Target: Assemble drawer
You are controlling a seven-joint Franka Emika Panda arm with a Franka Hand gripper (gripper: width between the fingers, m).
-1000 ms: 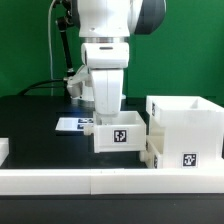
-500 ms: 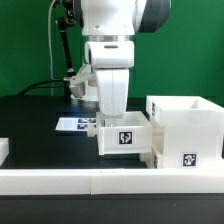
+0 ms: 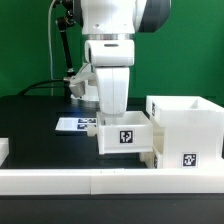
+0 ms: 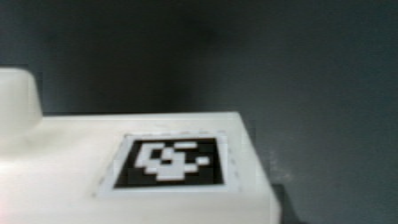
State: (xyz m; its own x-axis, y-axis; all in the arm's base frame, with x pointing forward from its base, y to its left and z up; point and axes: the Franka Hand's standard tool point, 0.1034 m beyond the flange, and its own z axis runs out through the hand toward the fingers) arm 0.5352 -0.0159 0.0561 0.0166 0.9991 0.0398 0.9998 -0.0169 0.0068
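Observation:
My gripper reaches down into a low white drawer tray with a black-and-white tag on its front and is shut on its wall; the fingertips are hidden. The tray sits just off the table, its right end touching the tall white shell on the exterior view's right. The shell bears a tag low on its front, and a second low white part juts from its base. In the wrist view the tray's white face with its tag fills the lower part, and the fingers do not show.
The long white border rail runs along the table's front edge. The marker board lies flat behind the tray. A small white piece sits at the exterior view's left edge. A black cable hangs behind the arm.
The gripper and the tray have shifted toward the exterior view's right, up to the shell; most of that happened in the first half second. The shell has not moved.

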